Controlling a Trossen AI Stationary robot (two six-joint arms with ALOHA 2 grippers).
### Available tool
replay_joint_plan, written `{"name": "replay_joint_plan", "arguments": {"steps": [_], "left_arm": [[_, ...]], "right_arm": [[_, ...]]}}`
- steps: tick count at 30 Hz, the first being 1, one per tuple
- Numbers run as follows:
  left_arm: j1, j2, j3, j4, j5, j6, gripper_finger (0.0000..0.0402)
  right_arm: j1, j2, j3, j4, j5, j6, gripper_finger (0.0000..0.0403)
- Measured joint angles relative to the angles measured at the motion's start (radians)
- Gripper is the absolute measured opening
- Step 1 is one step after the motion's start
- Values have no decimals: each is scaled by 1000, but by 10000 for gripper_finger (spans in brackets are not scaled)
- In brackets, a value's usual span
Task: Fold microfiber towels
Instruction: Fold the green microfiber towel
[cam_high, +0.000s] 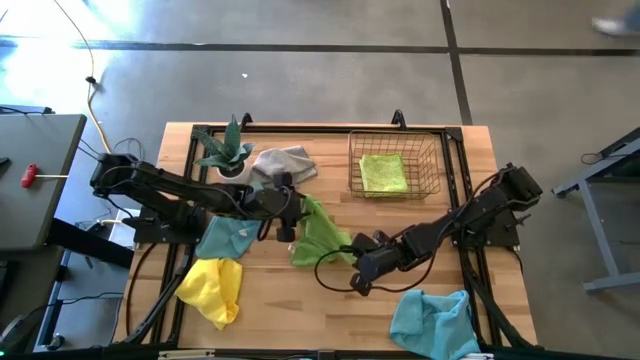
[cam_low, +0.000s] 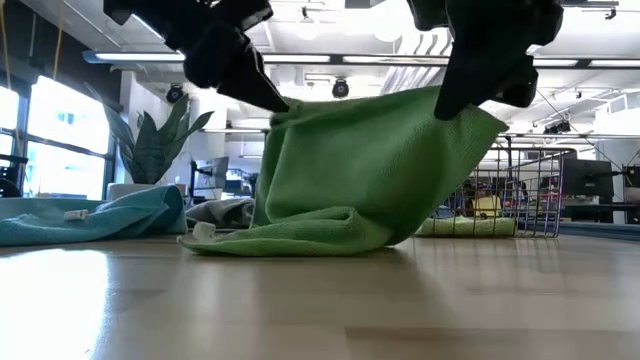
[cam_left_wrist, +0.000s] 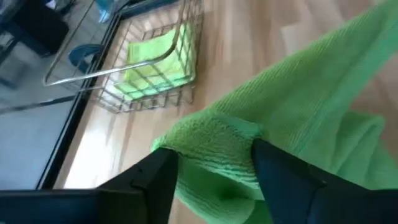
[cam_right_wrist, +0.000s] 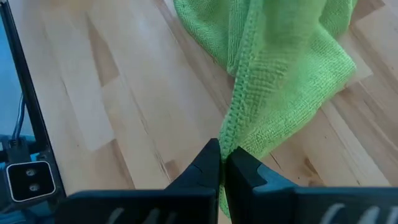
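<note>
A lime green towel (cam_high: 320, 232) is held up over the middle of the wooden worktop (cam_high: 300, 300), stretched between two claws with its lower part draped on the wood. One corner is being let go by the left claw (cam_high: 290, 212), the cloth bunched between its fingers (cam_left_wrist: 283, 177). The opposite edge is clamped in the right claw (cam_high: 362, 262), its fingers closed tight on the hem. A second green towel (cam_high: 383, 172) is seen folded in the wire basket (cam_high: 435, 170).
</note>
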Motion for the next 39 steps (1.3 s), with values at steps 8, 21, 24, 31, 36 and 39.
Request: {"name": "replay_joint_plan", "arguments": {"steps": [8, 21, 24, 31, 36, 39], "left_arm": [[-25, 9, -1, -115, -256, 200, 229], [-176, 31, 0, 64, 137, 237, 230], [-198, 53, 0, 185, 161, 304, 230], [-204, 171, -1, 375, 272, 407, 230], [-219, 213, -2, 407, 204, 364, 230], [-238, 212, -1, 407, 146, 319, 230]], "right_arm": [[0, 0, 0, -5, -108, 113, 0], [0, 0, 0, 129, -249, 120, 0], [1, 0, 1, 237, -285, 66, 0], [12, 0, 2, 419, -290, 150, 0], [3, 0, 2, 425, -259, 161, 0], [-16, 0, 2, 410, -196, 118, 0]]}}
